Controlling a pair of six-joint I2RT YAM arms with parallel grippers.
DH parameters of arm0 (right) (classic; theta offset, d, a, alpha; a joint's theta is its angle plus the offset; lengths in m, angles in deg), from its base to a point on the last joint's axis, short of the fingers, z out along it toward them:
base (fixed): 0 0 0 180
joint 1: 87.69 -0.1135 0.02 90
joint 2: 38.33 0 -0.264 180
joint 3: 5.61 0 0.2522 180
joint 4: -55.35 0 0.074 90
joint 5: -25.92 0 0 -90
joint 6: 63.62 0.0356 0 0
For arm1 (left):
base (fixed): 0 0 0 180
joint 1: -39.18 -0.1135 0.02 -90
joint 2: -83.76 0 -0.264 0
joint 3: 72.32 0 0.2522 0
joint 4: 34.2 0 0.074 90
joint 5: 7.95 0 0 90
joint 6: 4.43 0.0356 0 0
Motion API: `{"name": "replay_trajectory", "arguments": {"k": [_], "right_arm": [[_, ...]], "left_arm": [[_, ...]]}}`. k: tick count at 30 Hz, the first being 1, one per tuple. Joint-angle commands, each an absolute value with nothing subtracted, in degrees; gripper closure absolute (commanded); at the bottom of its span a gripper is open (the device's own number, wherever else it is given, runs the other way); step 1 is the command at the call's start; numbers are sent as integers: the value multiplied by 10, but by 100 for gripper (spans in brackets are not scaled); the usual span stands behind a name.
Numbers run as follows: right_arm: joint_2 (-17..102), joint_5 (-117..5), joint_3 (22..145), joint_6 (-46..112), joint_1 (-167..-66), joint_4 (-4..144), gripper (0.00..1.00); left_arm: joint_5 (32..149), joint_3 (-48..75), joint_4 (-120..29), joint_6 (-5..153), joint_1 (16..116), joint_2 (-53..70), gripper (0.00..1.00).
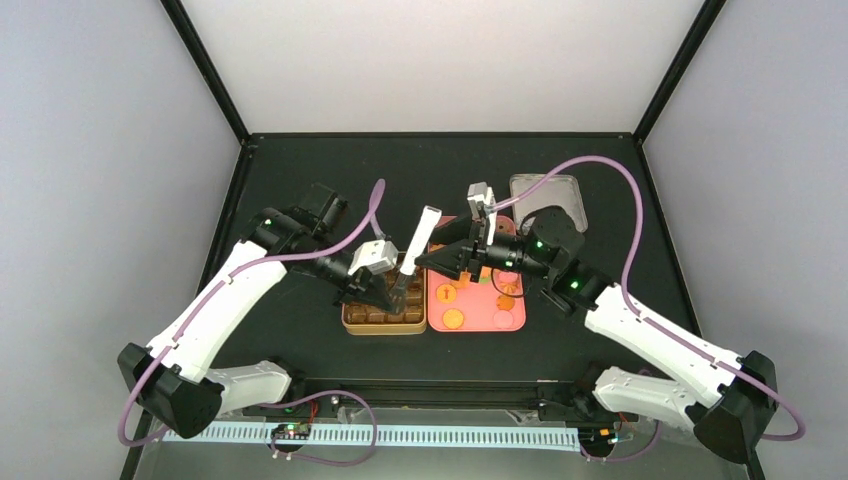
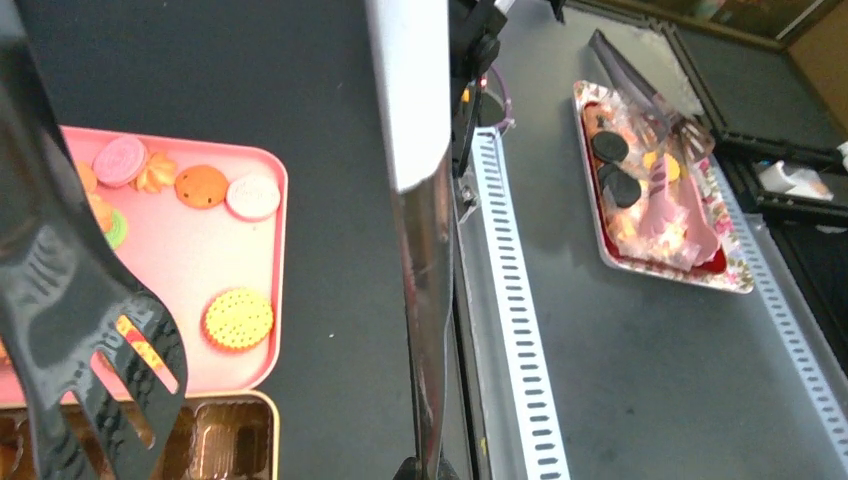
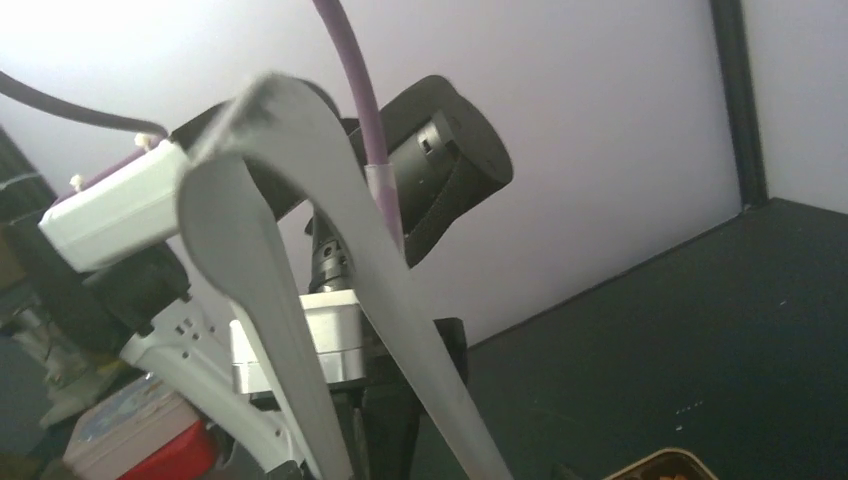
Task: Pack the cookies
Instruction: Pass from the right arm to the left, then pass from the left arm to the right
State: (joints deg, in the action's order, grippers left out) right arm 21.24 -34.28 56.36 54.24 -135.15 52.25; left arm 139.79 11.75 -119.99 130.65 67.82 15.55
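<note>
The cookies (image 1: pixel 455 318) lie on a pink tray (image 1: pixel 477 329); in the left wrist view (image 2: pixel 238 318) they are round orange, pink and flower-shaped. The brown tin (image 1: pixel 350 322) sits left of the tray, and its near-corner compartment (image 2: pixel 225 440) looks empty. Metal tongs (image 1: pixel 418 245) stand tilted over the tin, black slotted head (image 2: pixel 80 330) down at the tin's edge. My left gripper (image 2: pixel 420 470) is shut on one tong arm (image 2: pixel 425 300). My right gripper (image 1: pixel 428 258) is at the tongs from the right; the tongs' V (image 3: pixel 260 250) fills its view and its fingers are hidden.
A clear lid (image 1: pixel 548 195) lies at the back right of the black table. A perforated white strip (image 2: pixel 510 300) runs along the near table edge. Beyond that edge a patterned tray (image 2: pixel 735 280) holds other biscuits and pink tongs. Both arms meet over the tin.
</note>
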Motion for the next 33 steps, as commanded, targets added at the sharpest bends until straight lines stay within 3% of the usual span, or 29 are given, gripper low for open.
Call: {"name": "replay_trajectory", "arguments": {"k": [1, 6, 13, 33], "right_arm": [[231, -232, 628, 492, -1337, 640, 34], [270, -175, 691, 445, -1337, 725, 24], [311, -162, 735, 397, -1337, 805, 23], [346, -139, 723, 404, -1355, 765, 43]], "left_arm": [[1365, 141, -1236, 1357, 681, 170, 98], [1343, 136, -1239, 1362, 681, 170, 98], [1330, 136, -1242, 1368, 682, 170, 98], [1279, 133, -1264, 1403, 689, 159, 98]]}}
